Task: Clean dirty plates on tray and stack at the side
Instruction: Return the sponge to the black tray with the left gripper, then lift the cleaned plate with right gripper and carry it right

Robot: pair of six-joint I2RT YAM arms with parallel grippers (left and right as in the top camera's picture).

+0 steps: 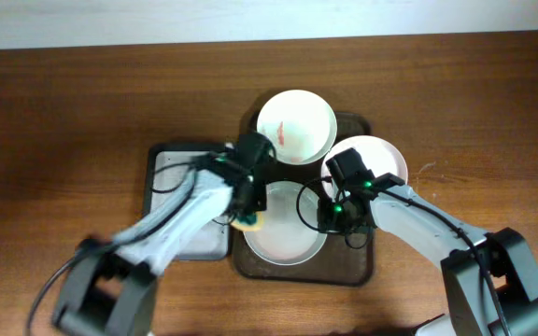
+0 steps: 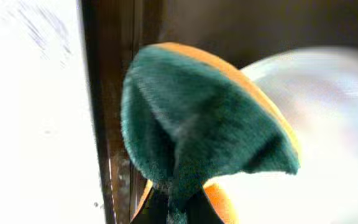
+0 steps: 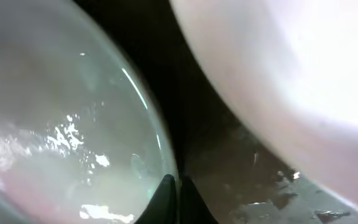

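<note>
The dark brown tray (image 1: 353, 266) holds three plates. A white plate (image 1: 295, 126) with a red smear lies at its far end. A pale pink plate (image 1: 386, 159) lies at the right. A pale mint plate (image 1: 283, 238) lies at the near middle, wet inside. My left gripper (image 1: 248, 217) is shut on a green-yellow sponge (image 2: 204, 124) at the mint plate's left rim. My right gripper (image 3: 174, 186) is shut on the mint plate's (image 3: 55, 124) right rim. The pink plate (image 3: 291, 62) and the wet tray floor (image 3: 241, 168) show in the right wrist view.
A smaller grey-white tray (image 1: 180, 168) lies against the brown tray's left side; it also shows in the left wrist view (image 2: 30, 124) beside the brown rim (image 2: 114, 124). Bare wooden table (image 1: 63, 112) lies all round.
</note>
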